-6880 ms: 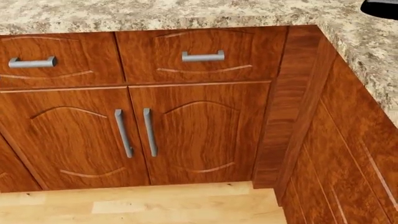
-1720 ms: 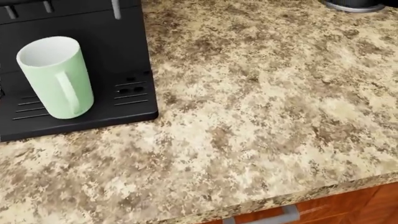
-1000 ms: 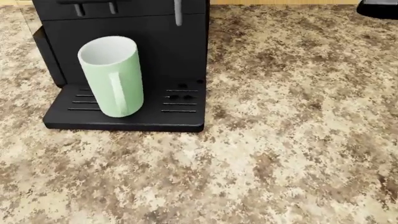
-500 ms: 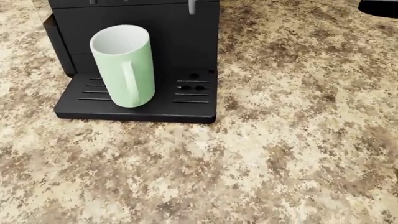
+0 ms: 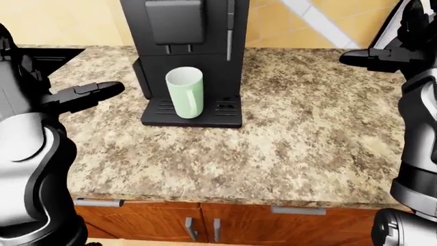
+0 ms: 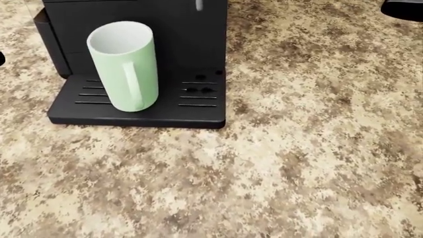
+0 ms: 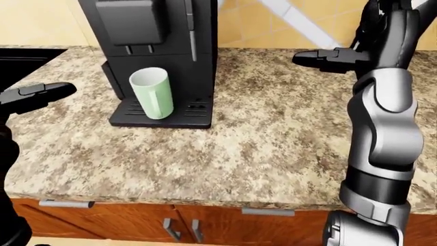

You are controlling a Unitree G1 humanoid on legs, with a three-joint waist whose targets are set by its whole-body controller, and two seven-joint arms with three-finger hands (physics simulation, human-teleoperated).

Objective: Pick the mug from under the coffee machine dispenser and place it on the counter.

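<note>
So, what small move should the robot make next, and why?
Probably bring the left robot hand across toward the green mug. The mug stands upright on the drip tray of the coffee machine, handle toward the camera, and no fingers touch it. The left hand hovers open, nearer to it than the right robot hand, which is raised far on the other side.

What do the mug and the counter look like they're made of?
Mug: probably glazed ceramic, with a smooth pale green outside, white inside and thick rim. Counter: looks like polished granite, mottled tan and brown speckle; since this is a render, it could equally be laminate.
</note>
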